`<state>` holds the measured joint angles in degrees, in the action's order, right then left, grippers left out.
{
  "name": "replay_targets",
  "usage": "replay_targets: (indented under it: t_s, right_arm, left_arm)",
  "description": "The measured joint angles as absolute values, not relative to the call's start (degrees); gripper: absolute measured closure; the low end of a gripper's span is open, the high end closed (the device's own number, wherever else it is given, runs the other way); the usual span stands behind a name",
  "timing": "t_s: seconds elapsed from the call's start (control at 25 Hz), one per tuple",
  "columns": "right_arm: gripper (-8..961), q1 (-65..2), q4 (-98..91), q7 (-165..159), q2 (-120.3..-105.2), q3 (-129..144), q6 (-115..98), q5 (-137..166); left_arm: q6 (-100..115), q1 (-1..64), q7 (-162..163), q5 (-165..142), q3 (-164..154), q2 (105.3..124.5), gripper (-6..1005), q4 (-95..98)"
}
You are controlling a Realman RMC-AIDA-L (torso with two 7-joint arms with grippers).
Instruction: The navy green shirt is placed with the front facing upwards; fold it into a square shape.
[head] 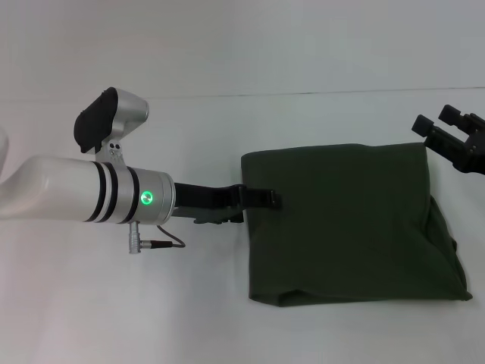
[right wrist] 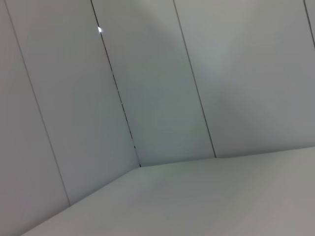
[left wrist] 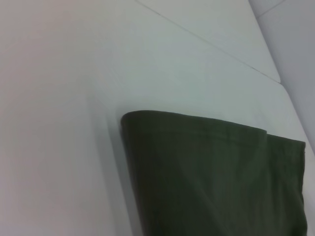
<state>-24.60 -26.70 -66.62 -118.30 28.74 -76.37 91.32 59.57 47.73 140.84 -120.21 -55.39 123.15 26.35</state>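
The dark green shirt [head: 341, 220] lies folded into a rough rectangle on the white table, right of centre in the head view. Its print and neck are hidden. A lower layer sticks out past its right side. My left gripper [head: 261, 199] reaches in from the left and sits at the shirt's left edge, overlapping the cloth. The left wrist view shows the shirt's rounded folded edge [left wrist: 211, 177] close by. My right gripper [head: 438, 121] is open and empty, raised just off the shirt's far right corner.
The white table [head: 227, 318] spreads around the shirt, with its far edge meeting a pale wall [head: 242, 45]. The right wrist view shows only panelled wall [right wrist: 157, 88] and table surface [right wrist: 221, 196].
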Motion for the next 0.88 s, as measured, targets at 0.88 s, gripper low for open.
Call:
replay_targets:
  t_s: [0.88]
  right_arm:
    - [239,-24.6,-27.0,-66.9,-118.26,28.7,-76.6,91.3]
  left_arm:
    - [53.7,50.7,140.3,-121.7,-55.7,123.91,119,21.9]
